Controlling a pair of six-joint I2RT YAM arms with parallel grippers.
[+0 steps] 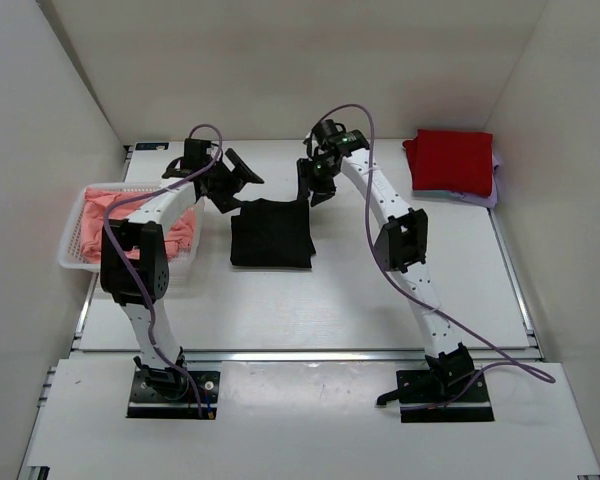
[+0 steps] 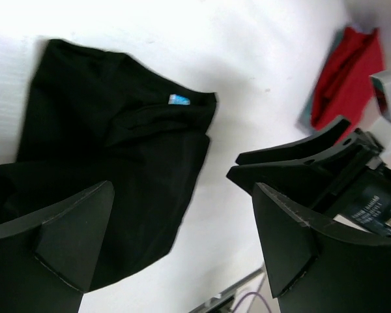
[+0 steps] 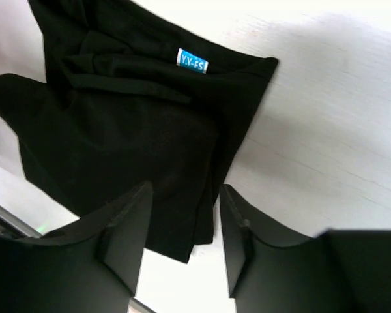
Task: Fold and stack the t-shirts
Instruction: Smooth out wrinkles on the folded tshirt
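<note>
A black t-shirt (image 1: 271, 233) lies folded into a rough square on the white table, its blue neck label (image 3: 191, 61) facing up. My left gripper (image 1: 238, 185) hovers just off the shirt's far left corner, jaws wide open and empty (image 2: 182, 241). My right gripper (image 1: 314, 190) hangs over the far right corner, jaws open (image 3: 182, 228), with the cloth's edge below the gap and nothing pinched. A folded red t-shirt (image 1: 450, 160) rests on a pale lilac one (image 1: 493, 188) at the far right. Salmon-pink t-shirts (image 1: 105, 215) lie heaped in the basket.
The white mesh basket (image 1: 70, 238) stands at the table's left edge beside the left arm. White walls close in the left, far and right sides. In the left wrist view the right gripper's fingers (image 2: 293, 156) show close by, with the red t-shirt (image 2: 348, 72) beyond.
</note>
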